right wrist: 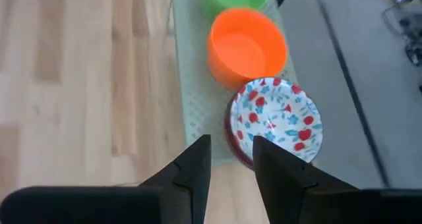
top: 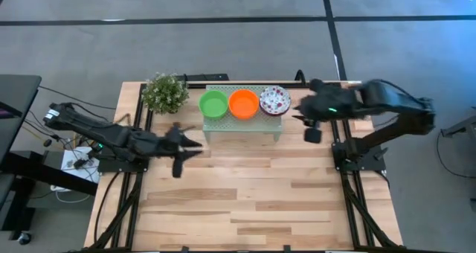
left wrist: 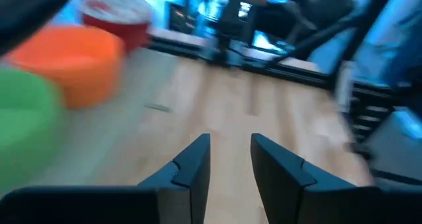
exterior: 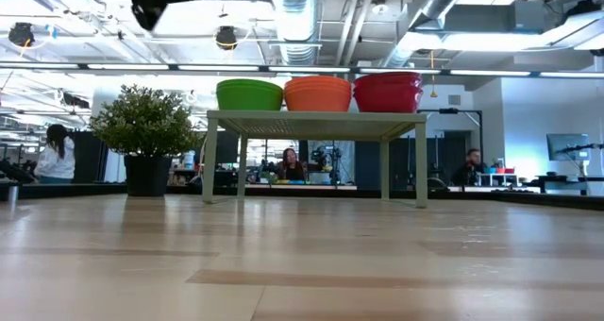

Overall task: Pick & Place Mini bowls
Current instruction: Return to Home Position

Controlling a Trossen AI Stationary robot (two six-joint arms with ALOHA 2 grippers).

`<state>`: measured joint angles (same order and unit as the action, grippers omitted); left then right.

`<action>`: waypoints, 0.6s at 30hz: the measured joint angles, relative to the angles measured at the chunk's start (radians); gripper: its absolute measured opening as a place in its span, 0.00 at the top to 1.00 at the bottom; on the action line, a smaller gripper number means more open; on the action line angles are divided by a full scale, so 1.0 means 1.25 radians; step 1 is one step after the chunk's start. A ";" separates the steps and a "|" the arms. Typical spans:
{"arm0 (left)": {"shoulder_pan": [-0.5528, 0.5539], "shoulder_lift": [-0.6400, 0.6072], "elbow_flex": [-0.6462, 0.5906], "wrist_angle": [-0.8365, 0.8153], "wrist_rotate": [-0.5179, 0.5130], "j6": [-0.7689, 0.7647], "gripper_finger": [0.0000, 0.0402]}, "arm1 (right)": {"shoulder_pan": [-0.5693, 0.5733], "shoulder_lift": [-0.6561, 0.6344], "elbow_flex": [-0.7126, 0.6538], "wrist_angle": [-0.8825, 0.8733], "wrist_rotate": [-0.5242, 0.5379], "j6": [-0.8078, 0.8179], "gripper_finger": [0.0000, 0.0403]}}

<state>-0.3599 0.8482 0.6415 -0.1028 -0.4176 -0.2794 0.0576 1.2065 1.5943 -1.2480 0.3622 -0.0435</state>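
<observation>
From above, the mini bowls sit in three stacks along the pale perforated stand [top: 242,128] at the back of the table [top: 245,201]: a green stack [top: 213,104], an orange stack [top: 243,103] and a floral stack [top: 274,100], with a bushy plant [top: 165,92] just beside the green end. The left gripper [top: 190,144] hangs in front of the stand, the right gripper [top: 300,116] just off its floral end. At table height the stacks line up evenly on the thin-legged stand; the bowls look like smooth, rigid, shallow plastic, the floral ones plain red outside. Past the left wrist, the fingers are drawn nearly together with nothing between them, and the stacks lie off to one side. Past the right wrist, that pair is likewise only slightly open and empty, poised over the stand's edge beside the floral bowl's glossy red-and-blue pattern. To get home cleanly, each arm should probably rise first and then pull back, since light nested bowls on a narrow shelf would topple at a brush.
</observation>
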 joint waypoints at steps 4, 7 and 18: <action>0.000 -0.126 -0.024 -0.094 -0.106 0.058 0.72 | 0.062 -0.219 -0.275 0.222 0.035 0.055 0.73; 0.000 -0.231 -0.096 -0.101 -0.029 0.096 0.72 | 0.105 -0.374 -0.492 0.424 0.044 0.057 0.73; 0.001 -0.671 -0.303 -0.044 0.093 0.220 0.72 | 0.147 -0.826 -0.992 0.821 0.046 0.017 0.73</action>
<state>-0.3592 0.0098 0.2621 -0.1582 -0.3019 -0.0038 0.2409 0.1745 0.3543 -0.2213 0.4202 -0.0219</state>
